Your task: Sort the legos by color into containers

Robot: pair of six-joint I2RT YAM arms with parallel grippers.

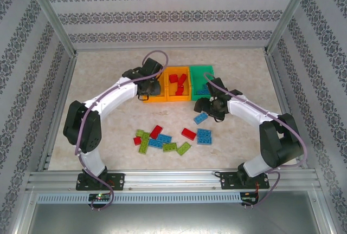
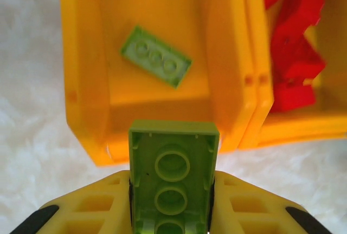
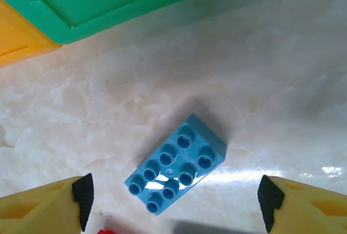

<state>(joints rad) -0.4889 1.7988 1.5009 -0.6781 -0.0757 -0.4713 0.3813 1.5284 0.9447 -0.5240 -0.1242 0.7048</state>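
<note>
Roughly a dozen small studded plastic bricks (image 1: 164, 138) lay unsorted as your left gripper (image 2: 172, 201) held a light green brick (image 2: 173, 153) over the left orange plastic bin (image 2: 81, 82), your right gripper (image 3: 174, 204) wide above a blue brick (image 3: 176, 171)

Glossy plastic, polished stone-look tabletop (image 3: 282, 71)
The blue brick (image 3: 176, 170) is smooth, shiny moulded plastic, like the green bin (image 3: 141, 12) at its eleven o'clock; the light green brick (image 2: 173, 180) looks satiny; the orange bin (image 2: 87, 55) smooth, faintly translucent.
</note>
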